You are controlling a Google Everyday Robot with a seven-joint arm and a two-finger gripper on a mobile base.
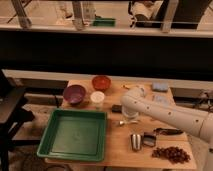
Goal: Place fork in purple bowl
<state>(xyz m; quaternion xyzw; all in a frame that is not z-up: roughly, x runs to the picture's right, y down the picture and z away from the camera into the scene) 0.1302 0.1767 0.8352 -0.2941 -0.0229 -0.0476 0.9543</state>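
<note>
The purple bowl (74,93) sits at the table's back left, beside a red bowl. My white arm reaches in from the right. Its gripper (128,117) points down at the table in the middle, well to the right of the purple bowl, and the wrist hides most of it. A short silvery sliver (121,122) lies on the wood at the gripper's left side, and it looks like the fork. The gripper is shut, and I cannot tell whether the fork is in its hold.
A green tray (75,134) fills the front left. A red bowl (101,82) and a white cup (97,98) stand near the purple bowl. A metal cup (135,141), a black-handled tool (167,132) and a brown cluster (171,153) lie front right. A blue item (160,87) is back right.
</note>
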